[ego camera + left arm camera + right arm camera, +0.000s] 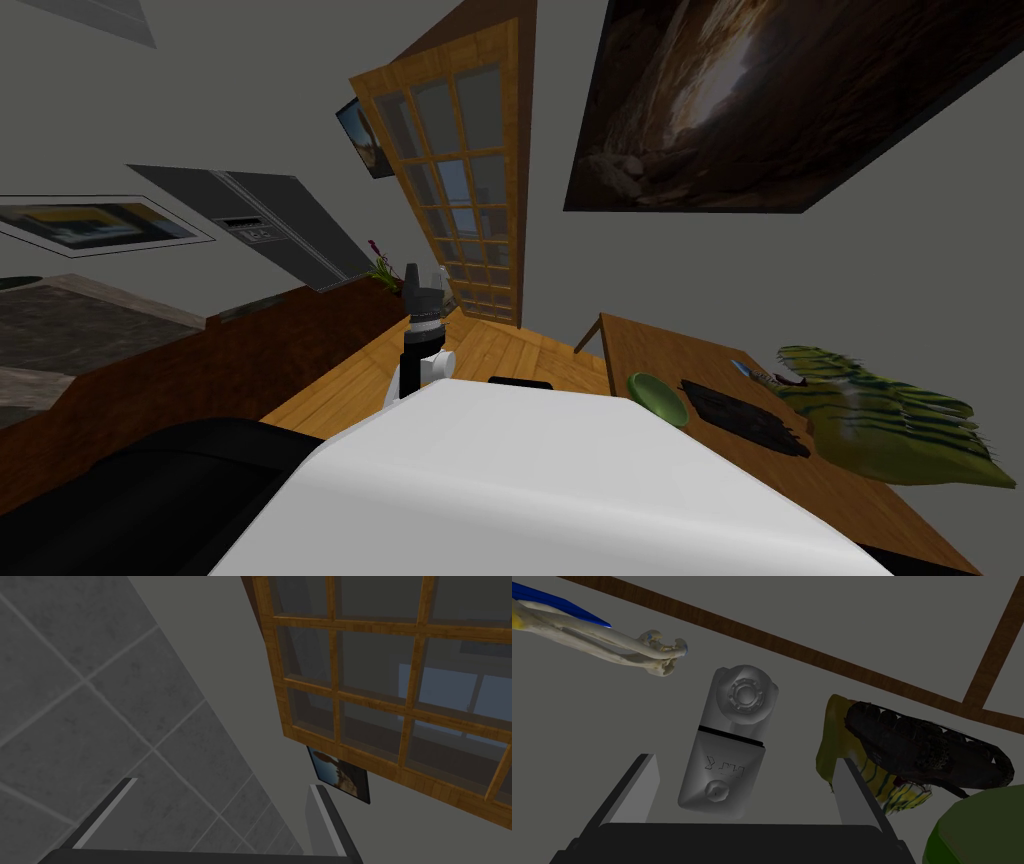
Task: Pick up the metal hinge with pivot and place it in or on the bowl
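Right gripper (744,761) spread — grey hinge (732,746) between, green bowl (977,831) near, left gripper (223,783) spread

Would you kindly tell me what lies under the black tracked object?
A yellow striped thing pokes out beneath the black tracked object; its covered part cannot be seen.

Partly out of frame: green bowl (974,828) and one end of the pale, blue-tipped object (619,646)

One hinge (729,746) (grey), one bowl (658,397) — green
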